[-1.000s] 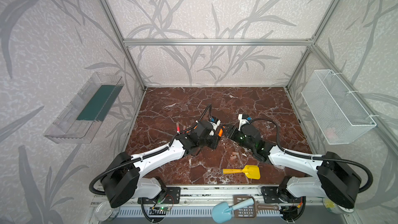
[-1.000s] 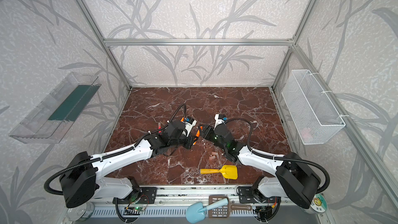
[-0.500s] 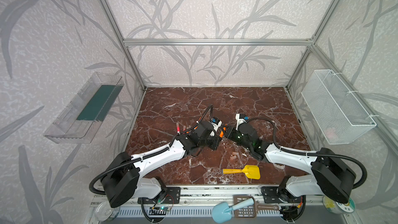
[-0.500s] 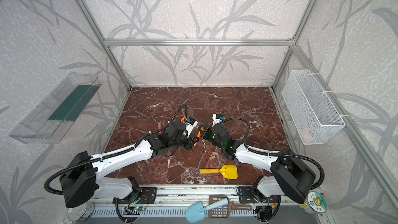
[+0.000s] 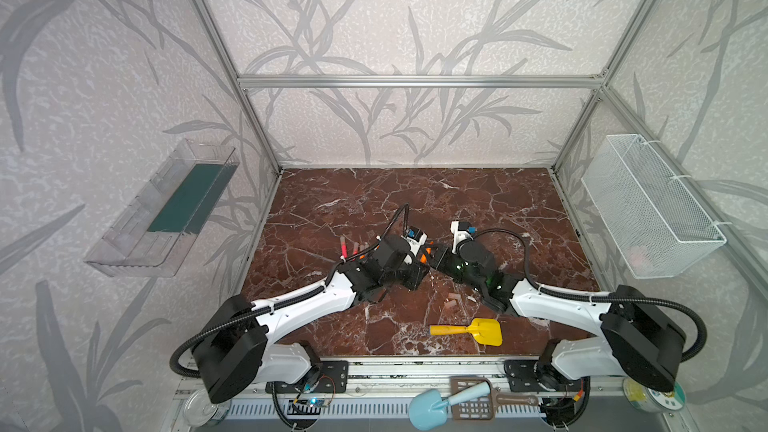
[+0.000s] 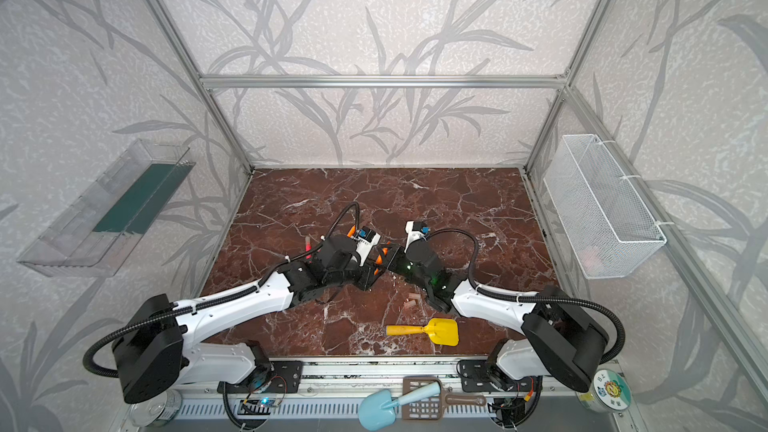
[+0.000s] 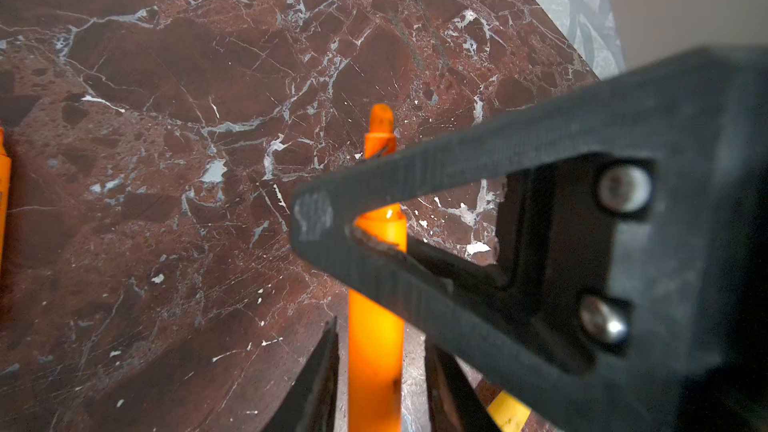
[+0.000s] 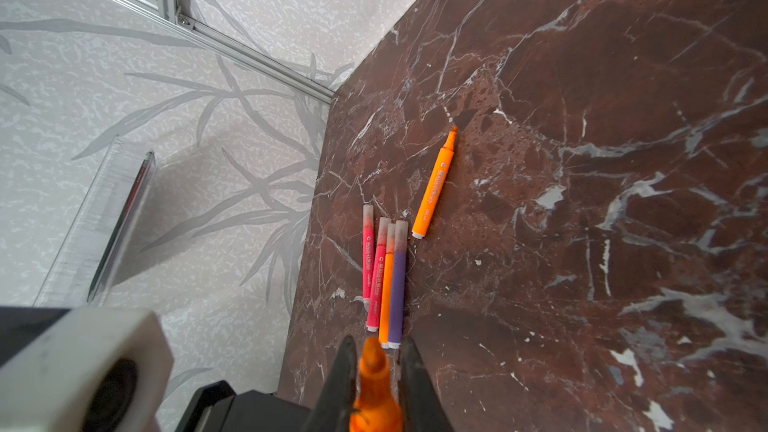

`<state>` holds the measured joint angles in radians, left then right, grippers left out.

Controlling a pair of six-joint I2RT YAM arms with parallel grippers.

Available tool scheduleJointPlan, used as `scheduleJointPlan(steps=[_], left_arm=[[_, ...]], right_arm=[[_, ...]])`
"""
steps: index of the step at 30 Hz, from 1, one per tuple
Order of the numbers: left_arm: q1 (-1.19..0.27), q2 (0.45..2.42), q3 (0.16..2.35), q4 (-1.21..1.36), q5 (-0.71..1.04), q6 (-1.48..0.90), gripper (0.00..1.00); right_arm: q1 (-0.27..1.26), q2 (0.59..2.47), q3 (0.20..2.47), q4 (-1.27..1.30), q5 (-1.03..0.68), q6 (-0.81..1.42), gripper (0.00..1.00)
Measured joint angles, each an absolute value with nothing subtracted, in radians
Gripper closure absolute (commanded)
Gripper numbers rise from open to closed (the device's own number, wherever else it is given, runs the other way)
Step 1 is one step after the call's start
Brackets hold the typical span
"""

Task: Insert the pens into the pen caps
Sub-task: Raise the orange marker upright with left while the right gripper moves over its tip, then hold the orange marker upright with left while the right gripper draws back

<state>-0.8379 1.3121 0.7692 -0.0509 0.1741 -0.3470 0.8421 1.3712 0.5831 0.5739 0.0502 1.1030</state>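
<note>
Two robot arms meet over the middle of a red-brown marble table (image 5: pixel 457 201), with 1 orange pen (image 7: pixel 375 380) between them. The right gripper (image 8: pixel 376 344) is clamped across this pen near its front end, and its fingers (image 8: pixel 347 367) press both sides. The bare pointed tip sticks out just past them.

The left gripper (image 7: pixel 381 331) straddles the same pen lower down its barrel. Its fingers (image 7: pixel 320 388) are narrowly parted, with a thin gap showing on each side, so they do not grip it.

In the right wrist view, 4 capped pens (image 8: pixel 384 280) lie side by side and touching: 2 pink, 1 orange and 1 purple, each wearing a pale cap. In both top views they sit left of the left gripper, partly hidden by the arm. Just beside them, a loose pen (image 8: pixel 434 184), orange and uncapped, lies at a slant.

In both top views, 2 spare caps (image 5: pixel 451 302) lie on the table near the right arm, between the grippers and a yellow shovel (image 5: pixel 469 331) close to the front edge.
</note>
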Motion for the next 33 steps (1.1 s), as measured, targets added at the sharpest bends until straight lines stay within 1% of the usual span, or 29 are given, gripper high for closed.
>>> scheduleJointPlan(steps=[5, 10, 19, 24, 28, 33], left_arm=[[-0.838, 1.301, 0.767, -0.036, 0.174, -0.347, 0.63], [-0.838, 1.291, 0.761, -0.028, 0.174, -0.348, 0.66], [-0.836, 1.291, 0.755, -0.031, 0.15, -0.351, 0.81], [-0.835, 1.292, 0.754, -0.032, 0.144, -0.351, 0.8], [-0.837, 1.292, 0.754, -0.028, 0.15, -0.35, 0.73], [-0.838, 1.299, 0.754, -0.028, 0.164, -0.35, 0.7]], right_arm=[[0.848, 1.372, 0.555, 0.622, 0.05, 1.137, 0.96], [0.864, 1.392, 0.534, 0.702, 0.051, 1.178, 0.97], [0.871, 1.428, 0.526, 0.767, 0.051, 1.216, 0.98], [0.872, 1.428, 0.521, 0.775, 0.052, 1.224, 0.98], [0.874, 1.428, 0.513, 0.791, 0.051, 1.234, 0.98], [0.878, 1.429, 0.512, 0.817, 0.051, 1.245, 0.99]])
